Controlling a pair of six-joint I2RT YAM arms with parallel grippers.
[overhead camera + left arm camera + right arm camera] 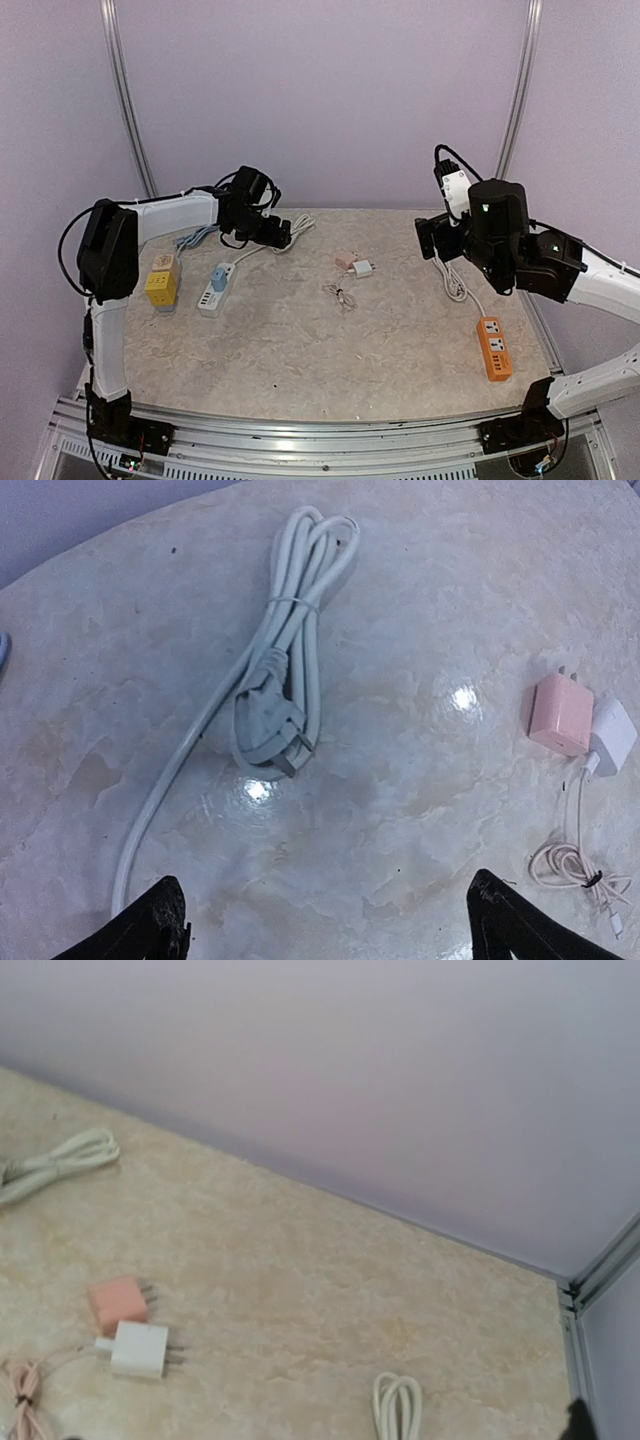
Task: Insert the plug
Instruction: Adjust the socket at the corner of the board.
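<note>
Worktop (300,350) carries everything. Left gripper (330,915) hangs over the far-left part, fingers spread wide with nothing between them, probably lined up to take the cord below. Right gripper (432,238) is moving near the far-right edge, fingers apart, empty. White power strip (215,290) lies by the left edge, orange power strip (493,348) by the right. Tied white cord (295,620) lies coiled. Its plug (268,725) rests on the coil, not inserted.

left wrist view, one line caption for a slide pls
Open left claw above a bundled white cord and its plug; pink charger and white charger at right.
</note>
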